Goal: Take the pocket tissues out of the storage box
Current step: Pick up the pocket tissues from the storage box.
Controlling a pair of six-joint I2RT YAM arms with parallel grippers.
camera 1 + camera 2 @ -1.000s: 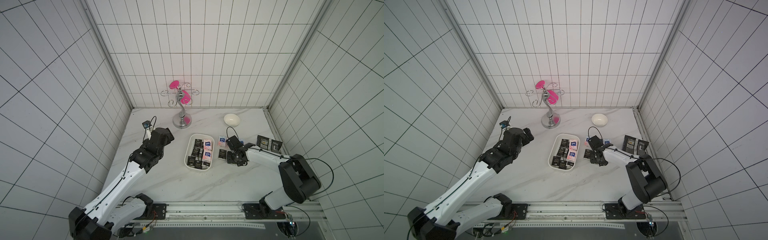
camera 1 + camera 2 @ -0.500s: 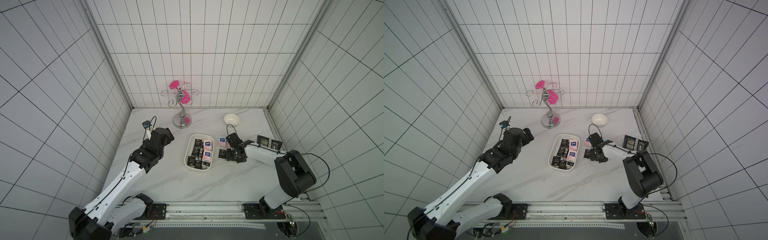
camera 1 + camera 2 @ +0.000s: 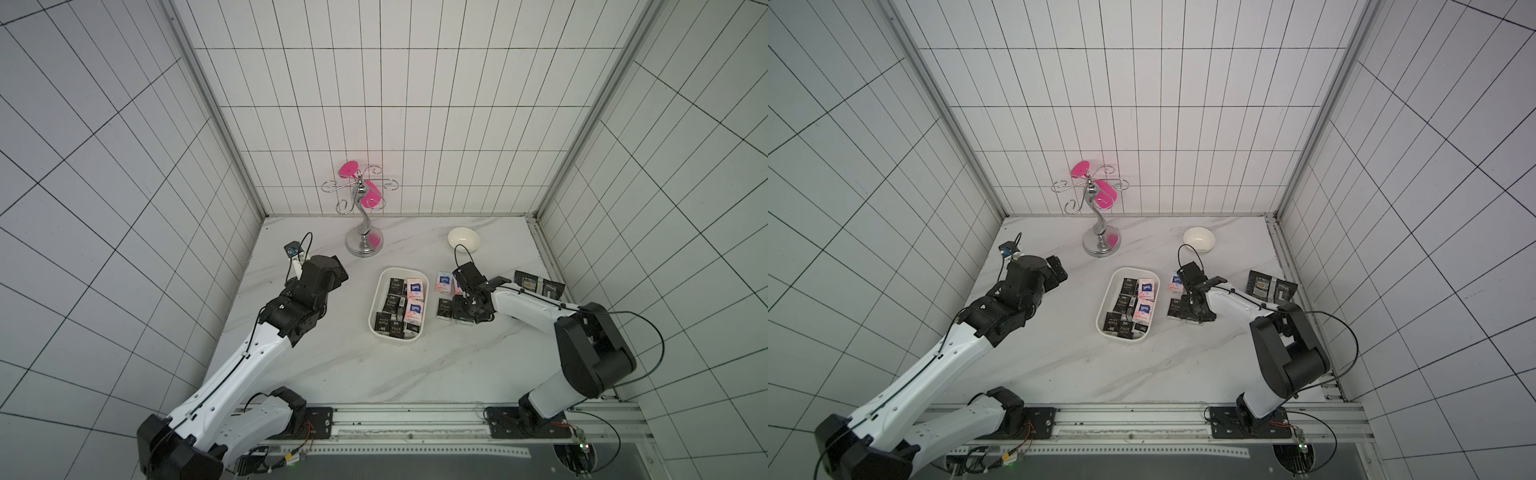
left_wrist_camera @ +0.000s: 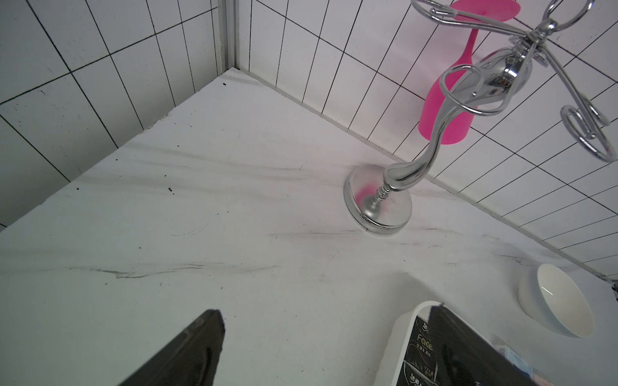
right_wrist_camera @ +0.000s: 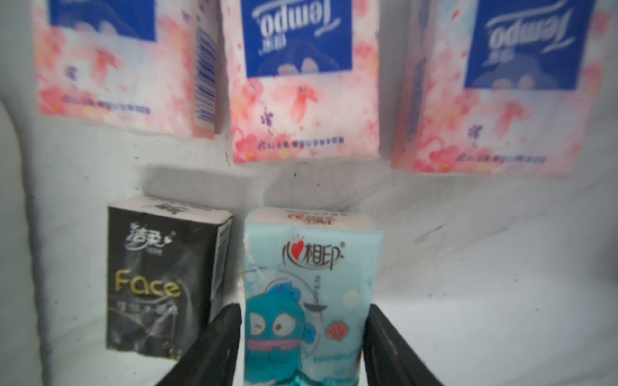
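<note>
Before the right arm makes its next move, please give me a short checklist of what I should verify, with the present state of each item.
1. Teal pack out of the storage box, lying on the table: ok.
2. Right end effector free of the teal pack: cannot tell; its fingers stand close on both sides.
3. Black Face pack clear of the fingers: cannot tell; one finger is very near it.
4. Storage box emptied of pocket tissues: not ok; several packs lie inside.
5. Left end effector open, apart from the box: ok.
</note>
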